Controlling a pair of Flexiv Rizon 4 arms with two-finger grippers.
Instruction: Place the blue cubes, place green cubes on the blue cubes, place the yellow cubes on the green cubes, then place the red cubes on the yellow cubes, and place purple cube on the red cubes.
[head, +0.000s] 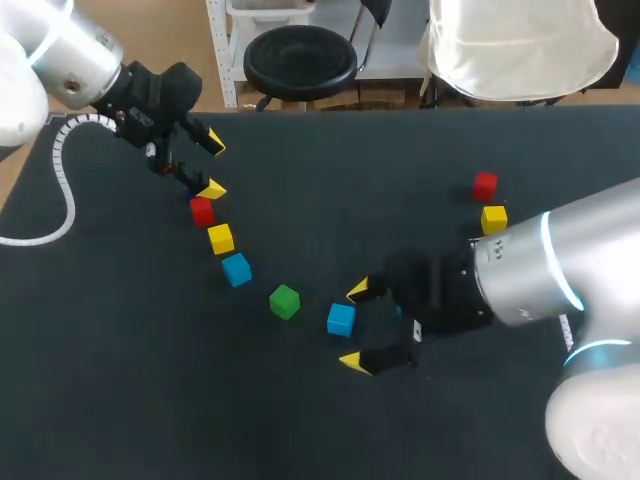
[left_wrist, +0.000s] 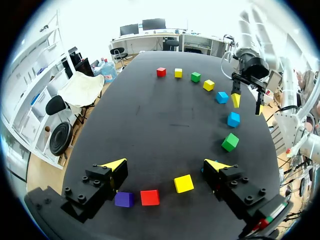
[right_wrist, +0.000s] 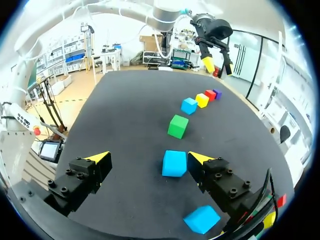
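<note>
Straddling blue cube (head: 341, 319), right hand (head: 355, 326) spread.

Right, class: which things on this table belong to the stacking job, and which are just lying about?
Job: blue cubes, green cubes, yellow cubes, red cubes, purple cube.
Lying about: nothing.

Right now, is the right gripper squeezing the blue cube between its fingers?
No, the right gripper is wide open; the blue cube merely sits between its fingers.
</note>
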